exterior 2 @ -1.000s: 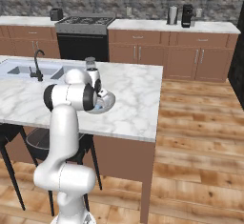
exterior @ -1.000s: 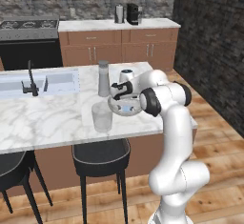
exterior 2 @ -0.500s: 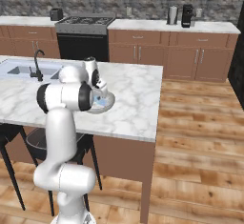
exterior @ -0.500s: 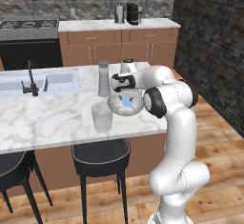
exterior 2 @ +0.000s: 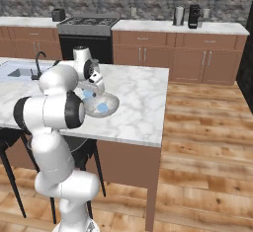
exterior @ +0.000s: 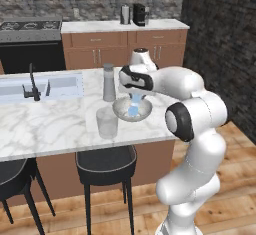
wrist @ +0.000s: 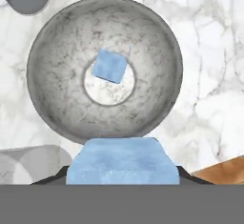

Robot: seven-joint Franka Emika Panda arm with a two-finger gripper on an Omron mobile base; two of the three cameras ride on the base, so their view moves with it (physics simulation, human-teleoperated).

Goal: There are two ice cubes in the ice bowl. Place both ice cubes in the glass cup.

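Clamped between the closed jaws of the white arm's two-finger gripper, one pale-blue translucent ice cube, raised above the wide shiny grey bowl holding its twin, apparently for transfer to the short clear glass tumbler just beside.

From the left base view you look forward and down from behind the arm's left side, far enough back to take in much of the marble surface. The right base view gives you the same surface from behind the arm's right. Both share the ice bowl under the tool. Your hand view sits close, looking straight down past the tool into that ice bowl.
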